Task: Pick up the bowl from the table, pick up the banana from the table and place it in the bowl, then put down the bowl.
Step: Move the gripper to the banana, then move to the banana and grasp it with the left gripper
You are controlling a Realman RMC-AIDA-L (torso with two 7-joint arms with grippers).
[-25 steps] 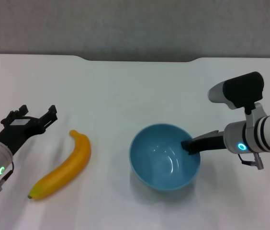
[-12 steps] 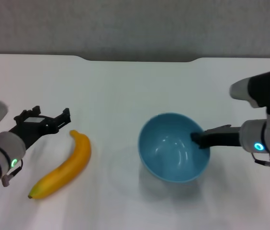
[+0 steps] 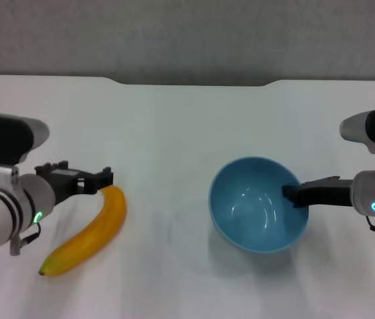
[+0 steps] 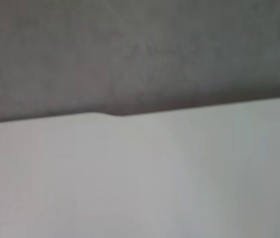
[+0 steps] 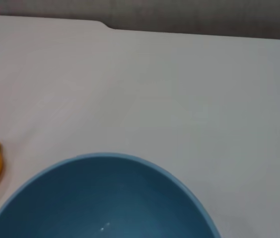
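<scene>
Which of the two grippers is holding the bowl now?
The right gripper: it clamps the rim of the light-blue bowl. The left gripper only reaches the banana.

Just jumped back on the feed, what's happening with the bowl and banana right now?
The right gripper is clamped on the rim of the blue bowl, holding it above the white table. The left gripper is open at the top end of the banana, which lies on the table, not yet grasped.

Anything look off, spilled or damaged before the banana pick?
Nothing stands out. The bowl is empty and intact, gripped at its rim by the right tool. The banana lies whole on the table, the left tool at its stem end.
</scene>
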